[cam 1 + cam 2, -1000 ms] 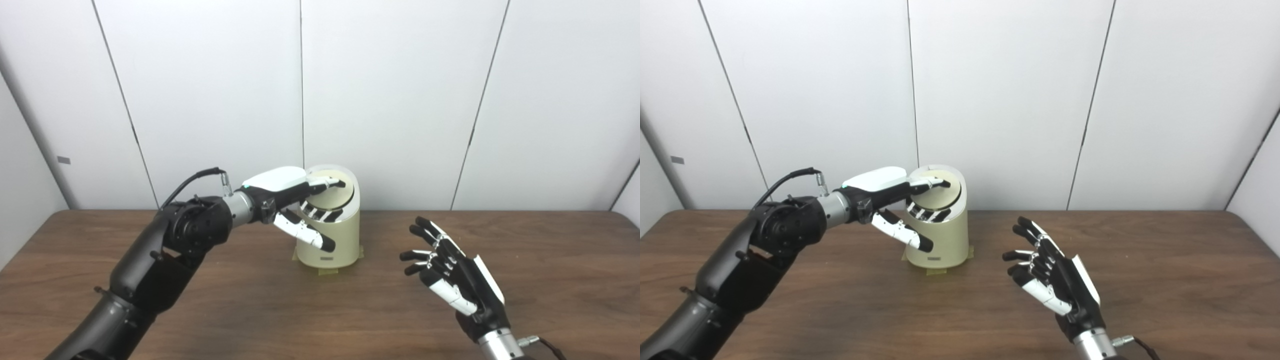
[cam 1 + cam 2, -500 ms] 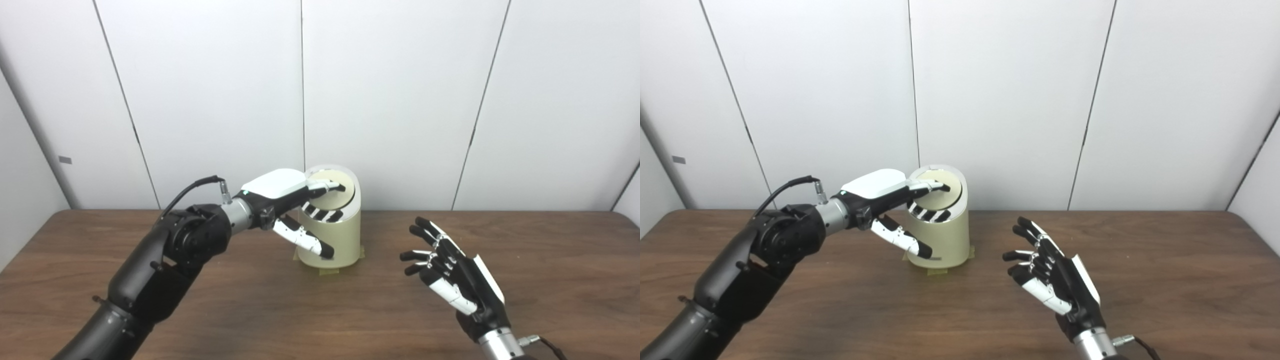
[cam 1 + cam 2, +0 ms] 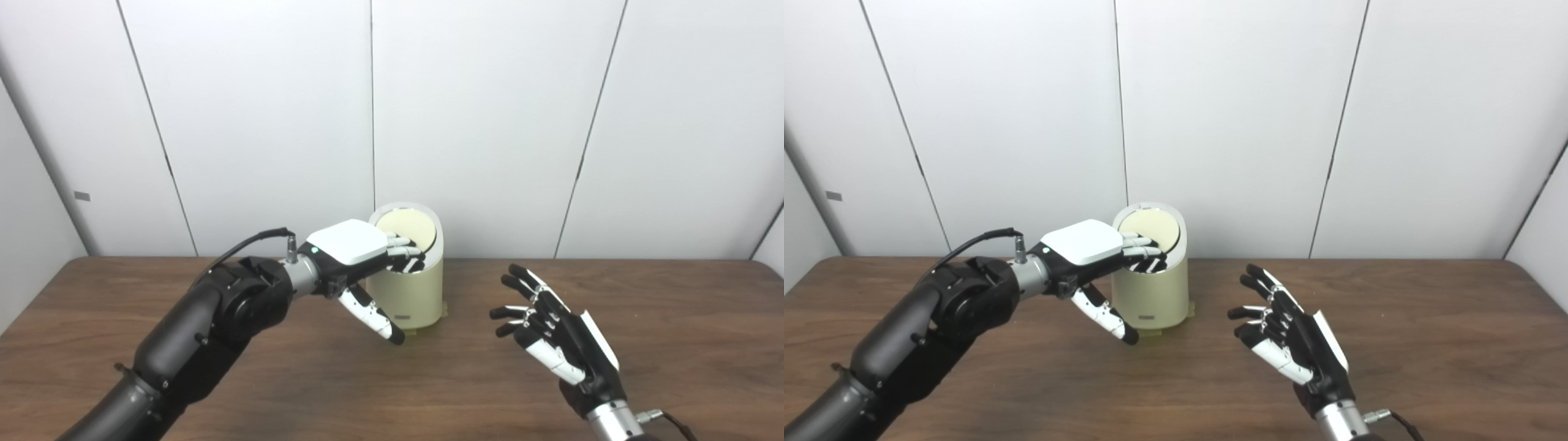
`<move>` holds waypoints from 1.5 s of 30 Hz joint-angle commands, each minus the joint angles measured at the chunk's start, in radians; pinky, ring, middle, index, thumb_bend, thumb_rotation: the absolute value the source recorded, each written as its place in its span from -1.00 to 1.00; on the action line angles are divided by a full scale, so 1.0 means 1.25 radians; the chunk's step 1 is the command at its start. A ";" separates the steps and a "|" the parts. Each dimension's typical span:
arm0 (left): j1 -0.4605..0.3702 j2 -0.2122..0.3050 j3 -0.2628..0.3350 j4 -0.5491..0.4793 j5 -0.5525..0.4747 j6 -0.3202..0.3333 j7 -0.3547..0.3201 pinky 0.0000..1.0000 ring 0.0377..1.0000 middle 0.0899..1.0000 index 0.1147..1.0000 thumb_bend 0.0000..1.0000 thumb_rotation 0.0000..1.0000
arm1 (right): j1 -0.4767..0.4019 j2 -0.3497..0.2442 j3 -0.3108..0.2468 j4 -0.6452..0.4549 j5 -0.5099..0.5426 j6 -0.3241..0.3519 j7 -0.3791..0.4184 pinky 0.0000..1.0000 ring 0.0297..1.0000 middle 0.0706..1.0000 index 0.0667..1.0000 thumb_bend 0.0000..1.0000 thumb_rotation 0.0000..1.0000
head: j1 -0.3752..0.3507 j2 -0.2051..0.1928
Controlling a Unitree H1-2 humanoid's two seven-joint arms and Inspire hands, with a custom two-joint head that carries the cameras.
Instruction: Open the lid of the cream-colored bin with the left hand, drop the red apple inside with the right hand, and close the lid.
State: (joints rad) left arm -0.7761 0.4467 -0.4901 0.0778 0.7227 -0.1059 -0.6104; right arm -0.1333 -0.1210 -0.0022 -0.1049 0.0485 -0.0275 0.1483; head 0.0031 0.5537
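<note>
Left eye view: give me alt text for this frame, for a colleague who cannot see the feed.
The robot's left hand rests its fingers on the front edge of the cream-colored bin, whose round lid looks closed. The right hand hovers open and empty above the brown table, to the bin's right. No apple is visible.

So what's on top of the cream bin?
Its round lid, down on the cream bin, with the left robot hand fingers resting on its front edge. No apple is visible; the lid hides the inside.
</note>
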 commanded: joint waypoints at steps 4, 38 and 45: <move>-0.006 0.009 -0.025 0.001 0.001 0.041 -0.088 0.74 0.86 0.90 0.86 1.00 0.43 | -0.024 -0.002 -0.003 -0.032 0.007 -0.014 -0.003 0.10 0.33 0.75 0.79 0.72 0.23 | 0.002 0.004; -0.010 0.014 -0.031 -0.058 0.013 0.197 -0.160 0.79 0.92 0.95 0.92 1.00 0.68 | -0.022 -0.005 0.003 -0.049 0.002 -0.001 0.000 0.08 0.29 0.70 0.76 0.65 0.26 | 0.009 0.026; 0.012 -0.003 -0.011 -0.025 -0.006 0.086 -0.059 0.89 0.99 1.00 0.97 1.00 0.70 | -0.021 -0.002 0.001 -0.051 0.020 0.003 0.003 0.10 0.30 0.72 0.77 0.66 0.22 | 0.009 0.028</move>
State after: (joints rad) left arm -0.7578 0.4388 -0.4977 0.0194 0.7299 0.0143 -0.6691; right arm -0.1279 -0.1216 0.0016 -0.1283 0.0590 -0.0070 0.1493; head 0.0138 0.5875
